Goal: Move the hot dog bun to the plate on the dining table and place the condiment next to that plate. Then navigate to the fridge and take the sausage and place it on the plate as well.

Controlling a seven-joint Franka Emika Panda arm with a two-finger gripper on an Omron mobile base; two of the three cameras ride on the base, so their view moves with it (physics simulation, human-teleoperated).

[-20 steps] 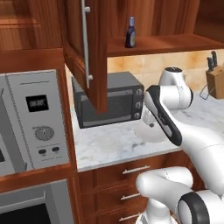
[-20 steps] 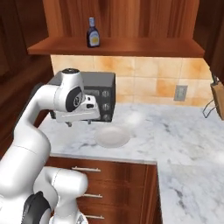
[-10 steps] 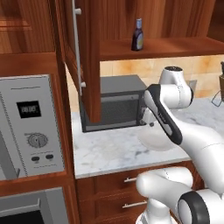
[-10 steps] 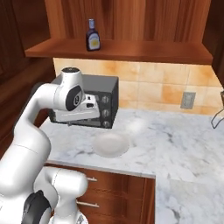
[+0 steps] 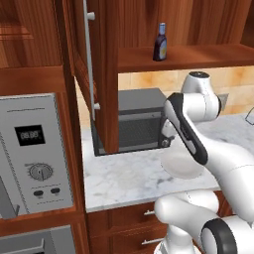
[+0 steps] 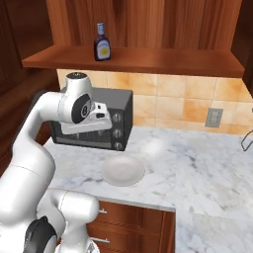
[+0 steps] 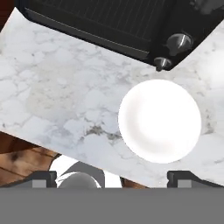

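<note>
The condiment [image 5: 159,41] stood upright on a wooden shelf [image 5: 198,55] high on the wall, a small dark bottle with a pale cap and a yellowish label [image 6: 102,48]. It was alone up there, well above everything else. Under the shelf sat a dark toaster oven [image 6: 106,126] at the back of the marble surface [image 6: 197,163]. Just in front of the oven lay a small plain white dish [image 7: 159,120] with no grey rim, so it was not the plate for the bun. It was empty. The bun was not to be seen on this surface. An open wooden cabinet door [image 5: 101,74] hung to the left of the oven. The robot's hand hung above the dish, looking down at it, and the jaws [image 7: 111,177] were spread wide with nothing between them. From here a few things could go wrong. The bottle was high up, so the arm would have to reach a long way, and a bump from the fingers could tip it over or knock it off the shelf. The robot might also take the plain dish for the right plate. The open door could get in the arm's way too.
</note>
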